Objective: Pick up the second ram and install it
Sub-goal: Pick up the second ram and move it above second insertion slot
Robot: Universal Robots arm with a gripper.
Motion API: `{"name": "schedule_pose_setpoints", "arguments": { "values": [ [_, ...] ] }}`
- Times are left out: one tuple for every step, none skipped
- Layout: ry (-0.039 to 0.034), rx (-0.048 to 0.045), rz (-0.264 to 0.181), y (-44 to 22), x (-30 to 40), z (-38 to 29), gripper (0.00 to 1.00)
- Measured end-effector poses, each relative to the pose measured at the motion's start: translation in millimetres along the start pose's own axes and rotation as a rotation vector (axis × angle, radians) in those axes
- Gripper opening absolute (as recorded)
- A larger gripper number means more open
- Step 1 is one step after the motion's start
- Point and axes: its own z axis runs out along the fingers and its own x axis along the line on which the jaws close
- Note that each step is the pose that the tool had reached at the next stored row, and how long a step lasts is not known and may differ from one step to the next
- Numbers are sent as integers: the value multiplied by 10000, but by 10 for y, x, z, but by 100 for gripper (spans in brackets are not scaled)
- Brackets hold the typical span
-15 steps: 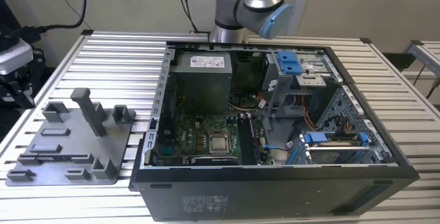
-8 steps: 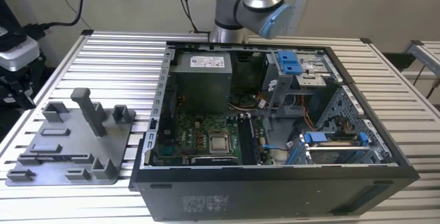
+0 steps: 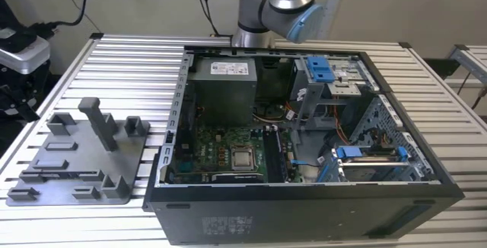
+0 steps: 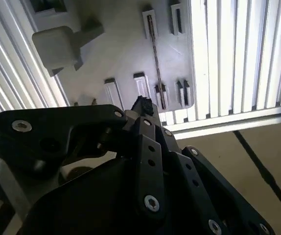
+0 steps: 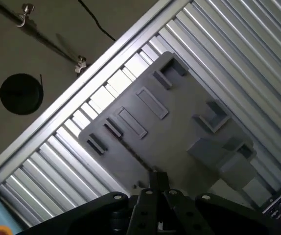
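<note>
One slatted metal table (image 3: pixel 129 71) spreads out far below the pincer and carries everything else. On it sits one open computer case (image 3: pixel 304 202), the biggest thing there, lying off to the side of the pincer and not under it. Inside the case are one grey power supply box (image 3: pixel 222 85), one green mainboard (image 3: pixel 220 145) with one square processor socket (image 3: pixel 243 158), and two blue plastic catches, one (image 3: pixel 320 68) at the far end and one (image 3: pixel 346 152) nearer the front wall. One robot arm (image 3: pixel 278 3) rises behind the case in the exterior view.

One grey plastic tray (image 3: pixel 84 157) lies on the table beside the case, straight beneath the pincer in both wrist views (image 4: pixel 121 49) (image 5: pixel 179 127). It has one tall upright post (image 3: pixel 99 122) among lower blocks and slots.

The pincer (image 4: pixel 141 104) (image 5: pixel 157 178) hangs well above the tray, pointing down at it. Its two black tips appear drawn together with nothing clamped between them.

One second ram (image 4: pixel 155 61) stands on its thin edge in a long slot of the tray, showing as a narrow dark strip in the second wrist view. It lies below the pincer and just ahead of the tips, apart from them, untouched
</note>
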Motion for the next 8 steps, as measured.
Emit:
{"name": "schedule_pose_setpoints", "arguments": {
  "values": [
    [6, -5, -172, 0, 0, 2, 11],
    [10, -10, -344, 0, 0, 3, 11],
    [15, -15, -530, 0, 0, 6, 11],
    [22, -21, -714, 0, 0, 7, 11],
    [32, -30, -1072, 0, 0, 11, 11],
    [38, -36, -1264, -1, 0, 13, 11],
    [42, -39, -1443, -1, 1, 16, 11],
    [43, -40, -1614, -1, 1, 19, 11]
  ]
}}
